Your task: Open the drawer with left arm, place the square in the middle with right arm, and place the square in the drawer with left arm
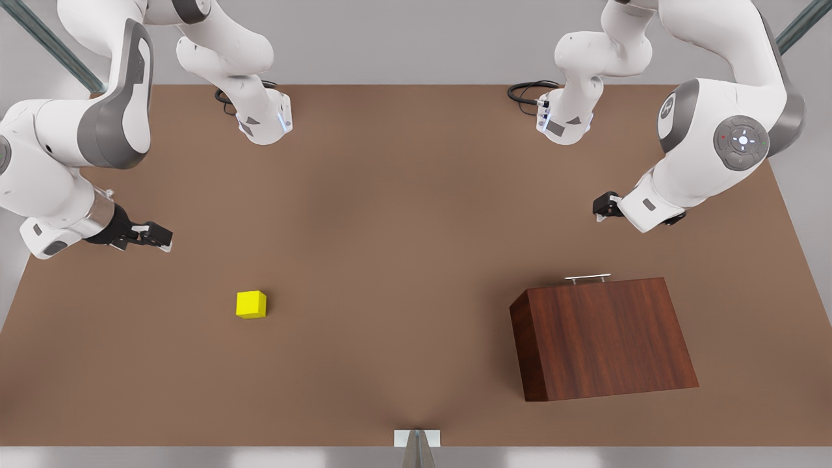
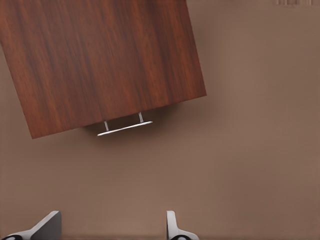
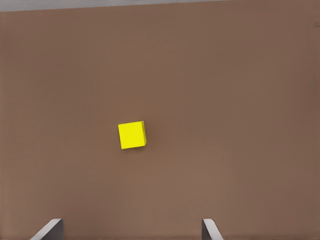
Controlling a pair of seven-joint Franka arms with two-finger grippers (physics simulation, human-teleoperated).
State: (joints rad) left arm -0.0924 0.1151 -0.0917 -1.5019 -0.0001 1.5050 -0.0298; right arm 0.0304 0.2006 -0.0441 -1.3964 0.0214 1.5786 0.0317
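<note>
Left pincer [image 2: 112, 227] spread wide, empty, near drawer handle [image 2: 125, 128], right pincer [image 3: 131, 230] wide, empty, away from square [image 3: 132, 135]

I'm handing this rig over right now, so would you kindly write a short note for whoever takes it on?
Left gripper: open, empty, above the table on the front view's right, short of the handle.
Right gripper: open, empty, on the front view's left, away from the square.
Drawer: shut inside the wooden box; handle faces the arms' bases.
Square: sits on the table, towards the front view's left, untouched.
Done: nothing yet.
Left: left arm pulls the drawer open; right arm moves the square to the middle; left arm puts it in the drawer.
</note>
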